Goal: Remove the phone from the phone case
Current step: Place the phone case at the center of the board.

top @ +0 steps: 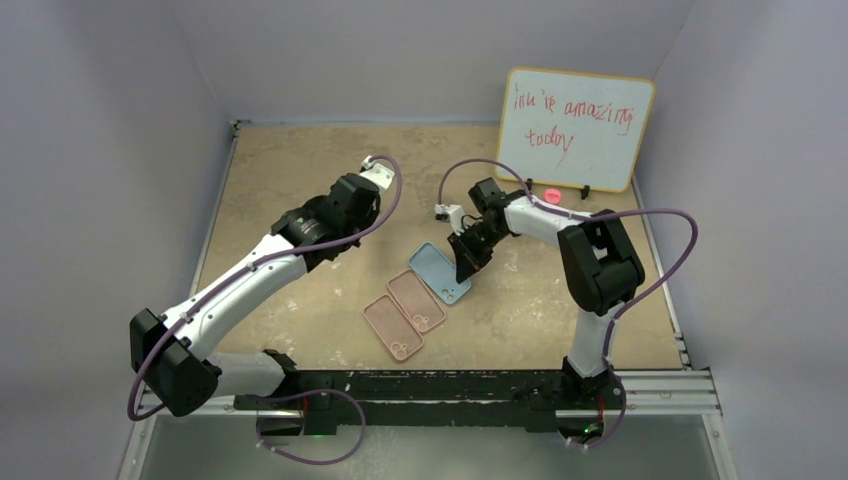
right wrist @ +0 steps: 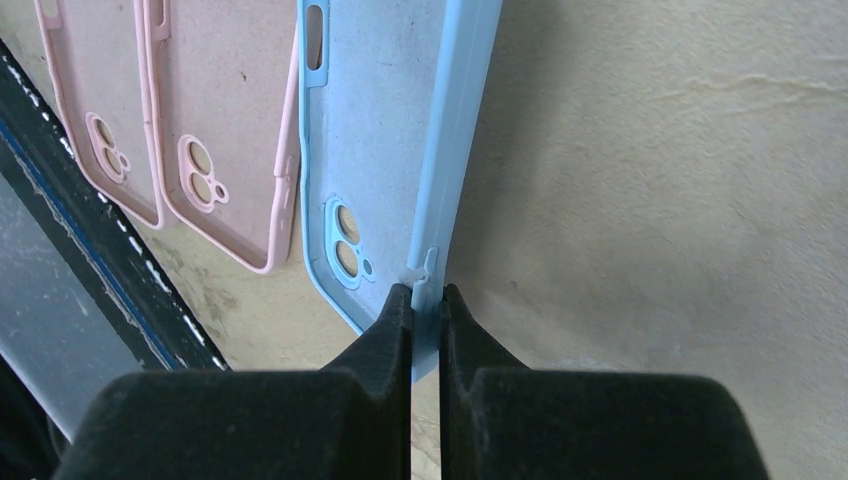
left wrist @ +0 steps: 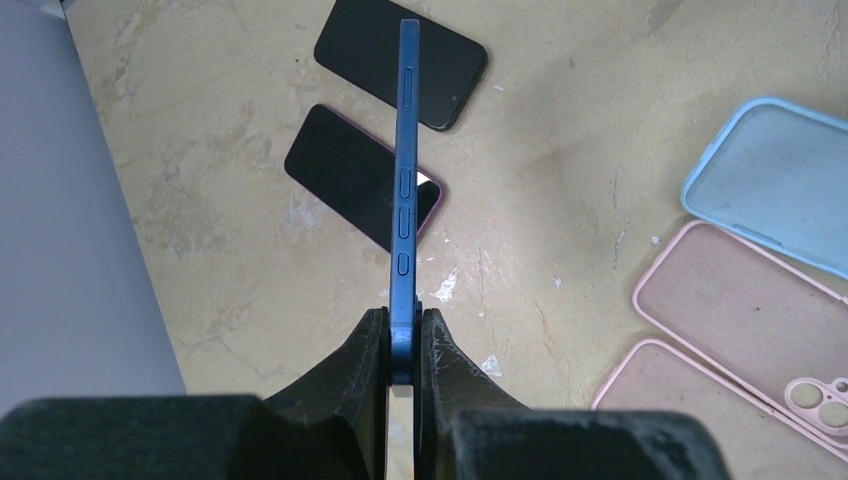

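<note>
Above the beige tabletop [top: 300, 160], the left gripper [left wrist: 403, 340] clamps one end of a blue phone [left wrist: 405, 170] held edge-on, while the right gripper [right wrist: 427, 320] pinches the side wall of the light-blue phone case [right wrist: 380, 130] beside two pink cases [right wrist: 215, 120].

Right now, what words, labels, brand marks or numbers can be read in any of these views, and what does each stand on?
"you're amazing today": red handwriting on the whiteboard at the back right of the table; the first word is scrawled and uncertain.
No readable text, logo or number on the blue phone, the light blue phone case, the pink phone cases or the two dark-screened phones lying on the table.
</note>
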Robot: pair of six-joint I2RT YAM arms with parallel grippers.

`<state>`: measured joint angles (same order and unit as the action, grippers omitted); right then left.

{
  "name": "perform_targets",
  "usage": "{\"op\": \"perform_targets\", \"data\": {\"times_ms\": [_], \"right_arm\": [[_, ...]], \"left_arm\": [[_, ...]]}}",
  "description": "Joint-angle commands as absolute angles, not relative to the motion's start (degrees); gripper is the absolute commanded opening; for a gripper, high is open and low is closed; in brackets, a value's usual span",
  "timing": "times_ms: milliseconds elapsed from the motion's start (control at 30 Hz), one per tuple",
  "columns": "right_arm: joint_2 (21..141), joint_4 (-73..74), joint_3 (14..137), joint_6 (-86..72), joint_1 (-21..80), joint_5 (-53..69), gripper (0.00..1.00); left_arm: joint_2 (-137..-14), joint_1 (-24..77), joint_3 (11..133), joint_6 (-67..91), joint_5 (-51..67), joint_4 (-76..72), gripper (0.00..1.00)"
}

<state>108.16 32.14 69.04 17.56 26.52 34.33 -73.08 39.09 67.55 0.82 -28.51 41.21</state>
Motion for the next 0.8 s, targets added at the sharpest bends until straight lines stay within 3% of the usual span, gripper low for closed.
{"op": "perform_targets", "data": {"times_ms": [0, 500, 633, 767], "right_arm": [[110.10, 39.56, 69.98, 20.87, 29.24, 36.04, 0.02], [110.10, 44.36, 68.74, 20.99, 30.06, 35.60, 0.13], [109.96, 44.65, 68.17, 20.92, 30.14, 35.49, 0.20], [109.51, 44.11, 67.47, 19.74, 30.15, 34.77, 0.38]], "left_arm": [[-70.66, 37.60, 67.53, 0.26, -28.28, 37.03, 0.00], [-71.44, 34.14, 66.97, 1.11, -27.66, 36.74, 0.00], [-71.84, 33.13, 66.74, 1.55, -27.95, 36.74, 0.00], [-72.53, 31.42, 66.50, 2.47, -28.83, 36.67, 0.00]]}}
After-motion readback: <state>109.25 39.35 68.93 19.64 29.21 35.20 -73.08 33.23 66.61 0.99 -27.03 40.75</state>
